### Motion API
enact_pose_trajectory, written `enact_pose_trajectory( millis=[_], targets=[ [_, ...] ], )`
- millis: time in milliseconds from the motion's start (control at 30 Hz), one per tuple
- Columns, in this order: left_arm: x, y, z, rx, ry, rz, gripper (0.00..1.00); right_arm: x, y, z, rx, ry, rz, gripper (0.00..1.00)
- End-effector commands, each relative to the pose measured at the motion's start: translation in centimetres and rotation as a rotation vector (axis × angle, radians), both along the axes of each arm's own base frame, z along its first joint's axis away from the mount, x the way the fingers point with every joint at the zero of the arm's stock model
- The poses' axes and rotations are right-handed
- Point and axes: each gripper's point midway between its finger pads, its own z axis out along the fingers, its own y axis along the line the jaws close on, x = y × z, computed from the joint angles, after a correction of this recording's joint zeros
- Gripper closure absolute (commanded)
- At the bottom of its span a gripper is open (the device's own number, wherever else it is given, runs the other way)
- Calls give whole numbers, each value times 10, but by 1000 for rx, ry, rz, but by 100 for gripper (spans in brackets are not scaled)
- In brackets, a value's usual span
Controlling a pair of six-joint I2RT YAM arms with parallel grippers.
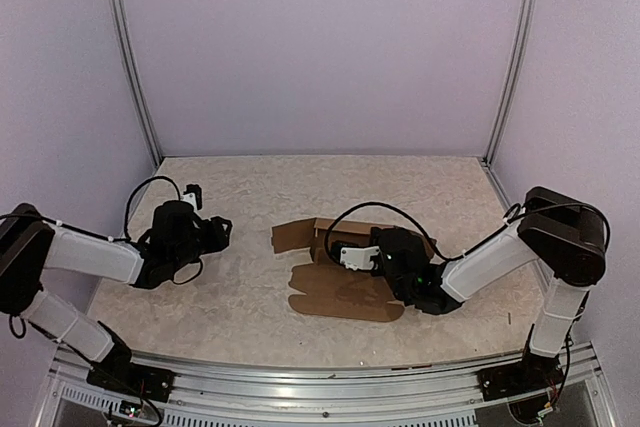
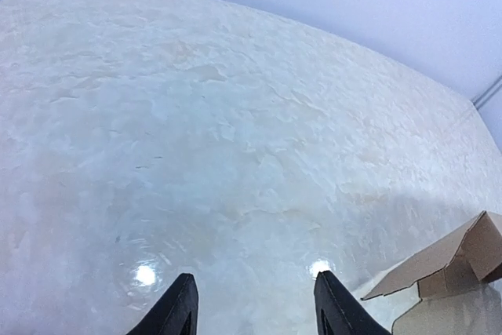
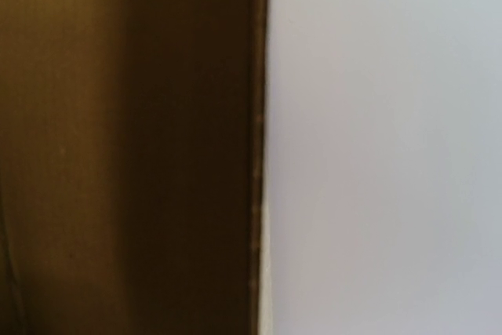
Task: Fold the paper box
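The pale mottled surface (image 1: 240,297) is carrying everything, with lilac walls (image 1: 320,47) standing around it. The right arm (image 1: 490,257) is reaching in from 4 o'clock toward the middle. The left arm (image 1: 90,252) is bending in from 8 o'clock and ending well short of the middle.

The box (image 1: 345,292) is standing about the middle of the surface, still open. Its wide panel is spreading toward 6 o'clock, and its flaps are standing up along the 12 o'clock side.

The right jaws are sitting over the box near those raised flaps, and they are closed. In the right wrist view, brown cardboard (image 3: 125,147) is filling the left half, very close, so whether the jaws are pinching it cannot be told.

The left jaws are standing apart with nothing between them. They are hovering over bare surface at 9 o'clock of the box, well apart from it. In the left wrist view, one raised flap (image 2: 459,260) is showing at 4 o'clock.
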Motion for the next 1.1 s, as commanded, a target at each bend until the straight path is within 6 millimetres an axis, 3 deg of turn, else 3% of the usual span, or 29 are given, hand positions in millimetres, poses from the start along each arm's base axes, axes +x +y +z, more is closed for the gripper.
enact_pose_trajectory(
  millis=[0, 67, 133, 200, 333, 500, 700, 900, 1067],
  targets=[
    [14, -72, -12, -20, 28, -351, 51, -7, 3, -17, -50, 20, 12, 100],
    [7, -106, -23, -16, 18, -512, 52, -8, 2, -18, -54, 16, 10, 100],
    [8, -123, -30, -9, 19, -569, 52, -8, 2, -19, -57, 16, 10, 100],
    [8, -138, -43, -11, 46, -631, 53, -9, 1, -20, -61, 15, 10, 100],
    [-1, -158, -49, -10, 28, -729, 54, -10, 0, -22, -73, 15, 9, 100],
    [-20, -162, -54, 10, 34, -785, 53, -10, -2, -24, -83, 16, 5, 100],
    [-41, -161, -37, -34, -40, -837, 51, -11, -2, -26, -91, 20, 7, 100],
    [-49, -181, -30, -66, -96, -942, 51, -13, 0, -29, -103, 17, 13, 100],
    [-47, -187, -30, -70, -118, -947, 50, -14, 0, -27, -99, 18, 13, 100]
  ],
)
